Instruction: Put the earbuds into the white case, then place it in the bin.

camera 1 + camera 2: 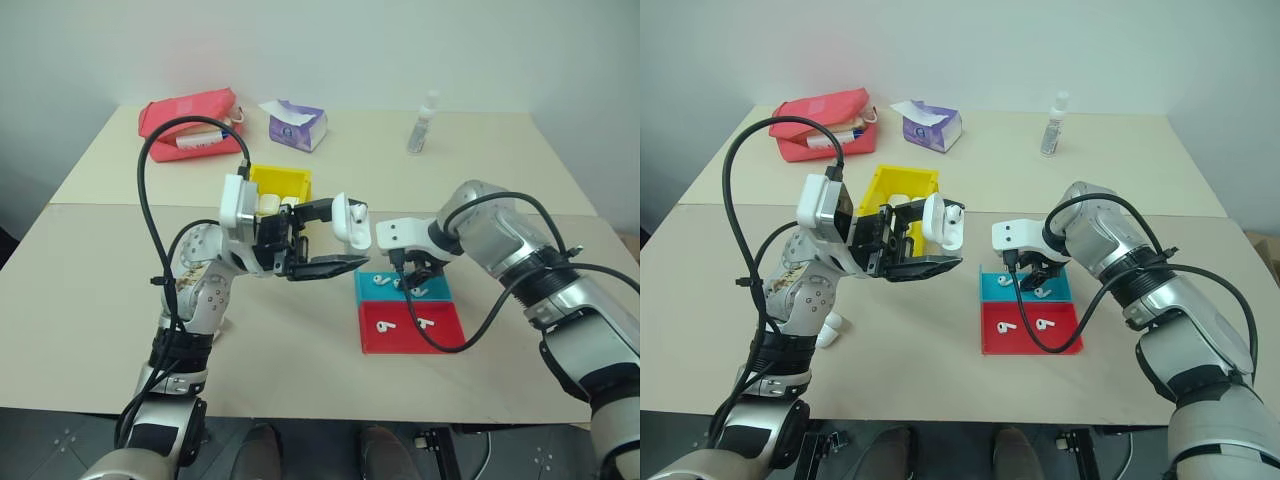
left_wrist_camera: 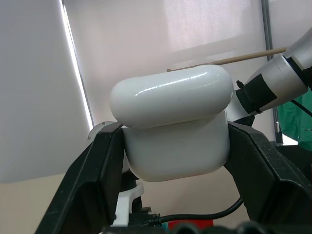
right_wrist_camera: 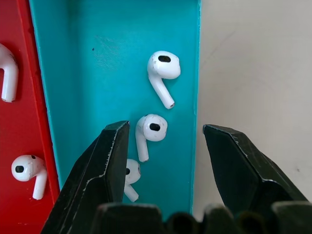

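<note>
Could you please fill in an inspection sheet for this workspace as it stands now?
Surface: beige table, two tops joined by a seam.
Job's things: white case held up in the left gripper, lid ajar; earbuds lie in the tray, three in its teal part, two in the red; yellow bin behind the left gripper.
Clutter: red pouch, tissue pack and small bottle at the far edge; a small white thing by the left arm.
Grippers: left shut on the case; right gripper open, over the teal part, around one earbud.
Cables: black cable loops over the left arm, another under the right.
Surroundings: pale wall; shoes near the table.
</note>
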Robot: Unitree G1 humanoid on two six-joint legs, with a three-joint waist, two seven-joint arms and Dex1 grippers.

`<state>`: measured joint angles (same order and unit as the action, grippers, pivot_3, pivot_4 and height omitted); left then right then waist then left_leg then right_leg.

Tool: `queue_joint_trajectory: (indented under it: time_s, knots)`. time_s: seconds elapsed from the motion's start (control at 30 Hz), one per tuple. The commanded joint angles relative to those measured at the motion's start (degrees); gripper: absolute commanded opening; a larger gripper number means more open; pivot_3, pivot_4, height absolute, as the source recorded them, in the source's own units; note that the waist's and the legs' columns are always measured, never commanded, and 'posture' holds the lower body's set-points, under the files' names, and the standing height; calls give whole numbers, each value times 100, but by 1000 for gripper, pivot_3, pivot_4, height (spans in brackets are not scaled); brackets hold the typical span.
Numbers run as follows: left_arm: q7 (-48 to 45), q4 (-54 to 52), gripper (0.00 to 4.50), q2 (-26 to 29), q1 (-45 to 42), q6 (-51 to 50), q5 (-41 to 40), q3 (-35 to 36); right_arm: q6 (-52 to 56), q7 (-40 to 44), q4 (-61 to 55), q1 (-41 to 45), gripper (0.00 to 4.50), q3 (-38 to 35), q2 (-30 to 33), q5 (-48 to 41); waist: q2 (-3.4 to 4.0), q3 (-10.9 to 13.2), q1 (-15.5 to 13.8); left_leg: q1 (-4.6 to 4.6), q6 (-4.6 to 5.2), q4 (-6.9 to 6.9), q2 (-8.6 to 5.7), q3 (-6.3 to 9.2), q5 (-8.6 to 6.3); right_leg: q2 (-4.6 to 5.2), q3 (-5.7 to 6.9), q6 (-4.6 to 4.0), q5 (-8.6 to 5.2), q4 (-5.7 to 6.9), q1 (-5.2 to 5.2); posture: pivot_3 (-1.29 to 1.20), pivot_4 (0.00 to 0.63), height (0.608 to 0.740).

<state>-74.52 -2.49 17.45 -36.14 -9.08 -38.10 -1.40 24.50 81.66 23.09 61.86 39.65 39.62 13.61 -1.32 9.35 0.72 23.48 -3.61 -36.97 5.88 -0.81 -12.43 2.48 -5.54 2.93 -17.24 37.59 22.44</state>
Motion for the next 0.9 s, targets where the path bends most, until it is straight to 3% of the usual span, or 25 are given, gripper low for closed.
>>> queue_joint_trajectory:
  time_s: [0.03,0.5,0.6,0.77,0.9]
  knots:
    - [61,-148,2894,-17,-51,32,-4,-12,-145,49,-53,-46,2891,-165,-14,124,0,0,-2,0,0,0,0,0,0,0,0,0,0,0,0,0,150,740]
    - [174,-144,2894,-15,-93,1,-29,0,-234,148,-46,-234,2891,-217,-57,274,0,0,1,-5,-1,-1,0,0,0,0,0,0,0,2,-5,0,150,740]
    - [162,-91,2894,-6,-130,0,-29,15,-235,146,-83,-284,2319,-220,-83,304,0,0,1,-8,-1,-1,0,0,0,0,0,0,0,2,-8,0,150,740]
    - [205,-204,2894,6,-83,-29,-47,13,-199,146,-137,-385,673,-253,-134,386,1,-1,1,-13,-1,-2,0,0,1,0,0,0,0,5,-11,0,150,740]
    - [310,-434,2894,33,-24,-128,-90,1,-120,175,-217,-453,632,-307,-136,414,1,-1,1,-14,-1,-2,0,0,1,0,0,0,0,4,-13,0,150,740]
